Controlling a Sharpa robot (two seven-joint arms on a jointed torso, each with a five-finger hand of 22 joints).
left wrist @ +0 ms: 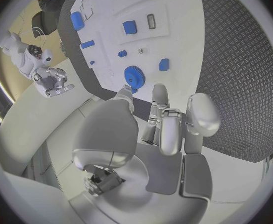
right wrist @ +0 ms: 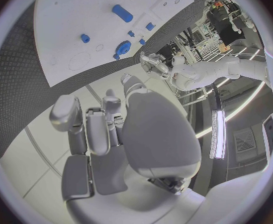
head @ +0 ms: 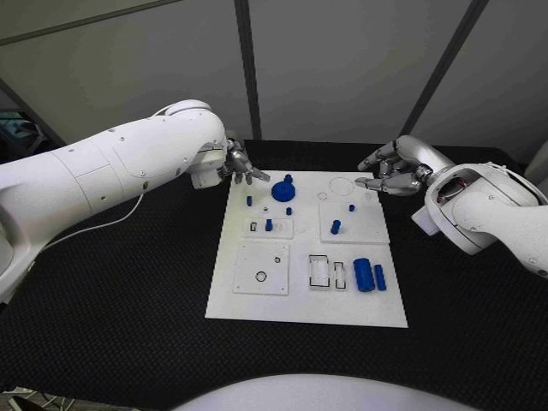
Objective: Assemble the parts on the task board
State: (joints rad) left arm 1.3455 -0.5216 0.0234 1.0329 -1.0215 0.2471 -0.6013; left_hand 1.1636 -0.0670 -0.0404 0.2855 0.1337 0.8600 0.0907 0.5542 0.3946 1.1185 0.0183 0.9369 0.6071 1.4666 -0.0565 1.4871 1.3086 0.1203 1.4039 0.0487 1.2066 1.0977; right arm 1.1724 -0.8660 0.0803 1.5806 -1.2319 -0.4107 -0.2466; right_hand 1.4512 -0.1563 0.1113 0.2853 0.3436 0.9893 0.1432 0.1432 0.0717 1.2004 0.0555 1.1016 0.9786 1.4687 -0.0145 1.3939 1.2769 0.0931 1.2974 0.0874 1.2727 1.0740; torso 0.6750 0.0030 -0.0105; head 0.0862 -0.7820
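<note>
step: left hand [head: 236,163] hovered just beside the blue gear [head: 282,189], fingers apart, holding nothing.
right hand [head: 391,172]: fingers loosely curled, empty (by the board's far edge).
gear: on task board [head: 305,312].
next: likely close fingers round the gear.

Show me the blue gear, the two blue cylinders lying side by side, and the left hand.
Blue gear [head: 282,192], head view, its toothed disc.
Blue cylinders [head: 364,274], head view, middle of the larger one.
Left hand [head: 240,163], head view, its knuckles.

Even cool light, fisheye-warped wrist views
</note>
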